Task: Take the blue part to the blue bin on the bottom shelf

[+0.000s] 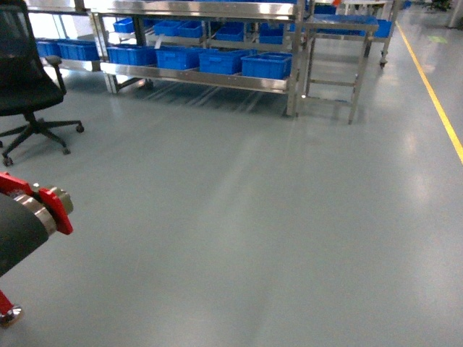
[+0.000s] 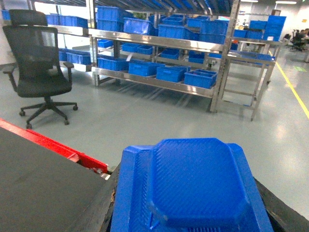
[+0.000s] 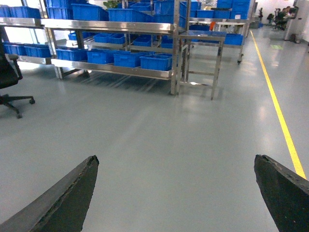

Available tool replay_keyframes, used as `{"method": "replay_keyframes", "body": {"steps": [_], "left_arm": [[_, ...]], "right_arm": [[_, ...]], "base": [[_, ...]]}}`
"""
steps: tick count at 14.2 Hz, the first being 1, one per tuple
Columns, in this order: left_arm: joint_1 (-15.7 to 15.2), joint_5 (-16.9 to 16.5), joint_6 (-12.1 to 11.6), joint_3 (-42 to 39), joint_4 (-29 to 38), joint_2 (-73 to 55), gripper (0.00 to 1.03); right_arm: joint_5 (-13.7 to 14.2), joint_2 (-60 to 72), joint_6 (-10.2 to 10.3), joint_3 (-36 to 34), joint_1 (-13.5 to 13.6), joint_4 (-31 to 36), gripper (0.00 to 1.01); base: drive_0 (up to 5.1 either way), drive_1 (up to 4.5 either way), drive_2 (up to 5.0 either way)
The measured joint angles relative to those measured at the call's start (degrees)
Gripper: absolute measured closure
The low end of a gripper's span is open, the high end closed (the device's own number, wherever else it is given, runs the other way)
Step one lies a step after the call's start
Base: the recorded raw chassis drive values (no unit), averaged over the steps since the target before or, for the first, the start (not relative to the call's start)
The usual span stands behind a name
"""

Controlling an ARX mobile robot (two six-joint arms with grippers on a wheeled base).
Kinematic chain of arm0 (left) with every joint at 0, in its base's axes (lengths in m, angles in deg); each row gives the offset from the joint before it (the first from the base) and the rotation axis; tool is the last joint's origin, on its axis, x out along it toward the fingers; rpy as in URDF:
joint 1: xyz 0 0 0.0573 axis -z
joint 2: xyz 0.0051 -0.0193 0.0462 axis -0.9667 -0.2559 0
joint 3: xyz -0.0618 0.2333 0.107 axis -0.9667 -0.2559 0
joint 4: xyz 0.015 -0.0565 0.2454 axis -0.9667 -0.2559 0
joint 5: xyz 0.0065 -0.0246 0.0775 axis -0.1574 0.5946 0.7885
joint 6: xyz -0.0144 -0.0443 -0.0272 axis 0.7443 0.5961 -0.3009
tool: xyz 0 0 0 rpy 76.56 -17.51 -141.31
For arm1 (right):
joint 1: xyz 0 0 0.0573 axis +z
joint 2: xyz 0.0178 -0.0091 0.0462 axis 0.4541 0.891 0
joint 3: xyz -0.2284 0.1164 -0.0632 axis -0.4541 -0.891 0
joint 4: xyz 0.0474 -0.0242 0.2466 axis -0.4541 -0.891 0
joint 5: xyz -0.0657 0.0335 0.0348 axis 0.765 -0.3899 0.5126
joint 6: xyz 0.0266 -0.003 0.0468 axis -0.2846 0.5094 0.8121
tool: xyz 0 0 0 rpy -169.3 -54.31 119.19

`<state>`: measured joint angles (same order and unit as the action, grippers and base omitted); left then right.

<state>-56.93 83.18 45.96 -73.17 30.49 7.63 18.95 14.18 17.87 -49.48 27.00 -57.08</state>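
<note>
The blue part, a flat textured plastic piece with a raised centre, fills the bottom of the left wrist view, and my left gripper is shut on it, dark fingers at both sides. My right gripper hangs open over bare floor with nothing between its fingertips. Far ahead across the floor stands the steel rack. Its bottom shelf carries a row of blue bins; the same shelf and bins show in the right wrist view. Neither of my arms shows in the head view.
A black office chair stands at the left between me and the rack. A steel table adjoins the rack's right end. A yellow line runs along the grey floor on the right.
</note>
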Motion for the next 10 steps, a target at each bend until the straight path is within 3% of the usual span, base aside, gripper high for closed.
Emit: {"method": "replay_keyframes", "body": {"steps": [10], "left_arm": [[0.0,0.0,0.0,0.0,0.0,0.0,0.59]], "right_arm": [[0.0,0.0,0.0,0.0,0.0,0.0,0.03]], "base": [[-1.6,-1.58,-1.6]]}}
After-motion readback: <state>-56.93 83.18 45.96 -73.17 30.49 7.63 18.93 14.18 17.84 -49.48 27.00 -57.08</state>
